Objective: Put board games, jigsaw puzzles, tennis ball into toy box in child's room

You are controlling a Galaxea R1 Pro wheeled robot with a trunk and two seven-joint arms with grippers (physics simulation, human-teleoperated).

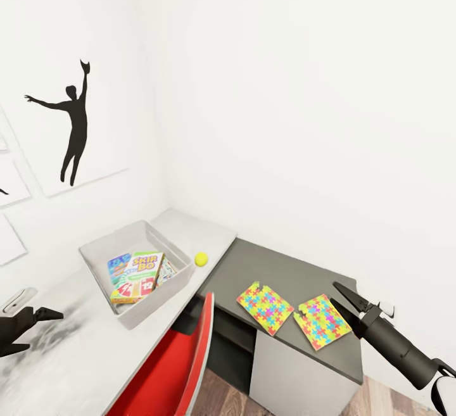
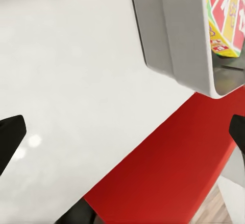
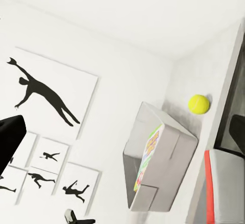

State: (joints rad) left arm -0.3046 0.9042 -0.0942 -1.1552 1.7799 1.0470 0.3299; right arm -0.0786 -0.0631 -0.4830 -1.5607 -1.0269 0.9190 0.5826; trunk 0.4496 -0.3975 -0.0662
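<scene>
The grey toy box (image 1: 114, 240) stands on the white table (image 1: 76, 352). In it lie three board games: a blue one (image 1: 118, 266), the white-green one (image 1: 143, 270) on top, and a third (image 1: 167, 270) mostly covered. The tennis ball (image 1: 201, 259) rests on the table just right of the box. Two jigsaw puzzles (image 1: 265, 307) (image 1: 322, 321) lie flat on the dark side unit (image 1: 285, 270). My left gripper (image 1: 44, 329) hangs open over the table, left of the box. My right gripper (image 1: 347, 299) is open just right of the nearer puzzle.
A red chair (image 1: 177, 365) is pushed in at the table's front, below the toy box (image 2: 173, 35). White walls close the corner behind, with framed silhouette pictures (image 1: 73, 125) on the left wall. Wood floor shows below the side unit.
</scene>
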